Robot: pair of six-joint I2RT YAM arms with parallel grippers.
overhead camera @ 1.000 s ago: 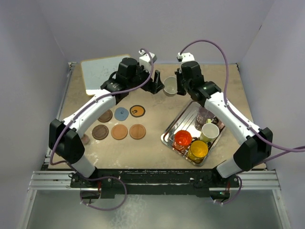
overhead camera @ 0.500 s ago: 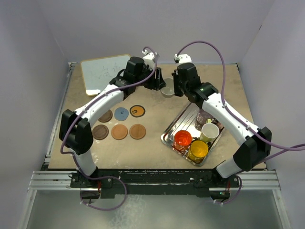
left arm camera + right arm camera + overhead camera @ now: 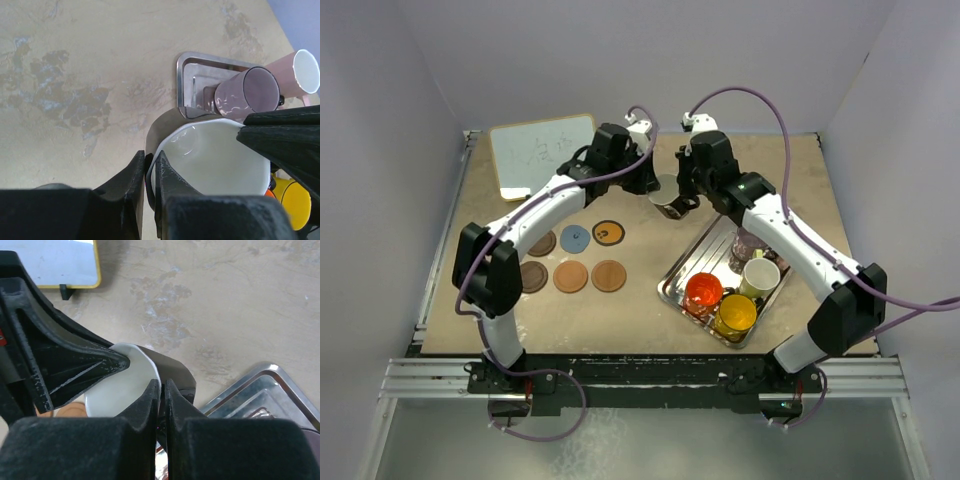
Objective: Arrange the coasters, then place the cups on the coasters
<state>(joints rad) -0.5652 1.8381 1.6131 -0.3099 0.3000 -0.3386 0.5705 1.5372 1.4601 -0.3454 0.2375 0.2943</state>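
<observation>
Over table (image 3: 650,295), end effectors (image 3: 149,167) (image 3: 163,390) clamp black cup (image 3: 210,162).

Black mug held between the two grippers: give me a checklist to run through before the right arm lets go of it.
1. The left gripper is shut on the rim of the black mug: ok.
2. The right gripper is shut on the opposite side of the rim: ok.
3. Mug clear of the table: ok.
4. Six coasters laid out in two rows: ok.
5. Every coaster bare: ok for five; the left arm partly hides one, so cannot tell.
</observation>
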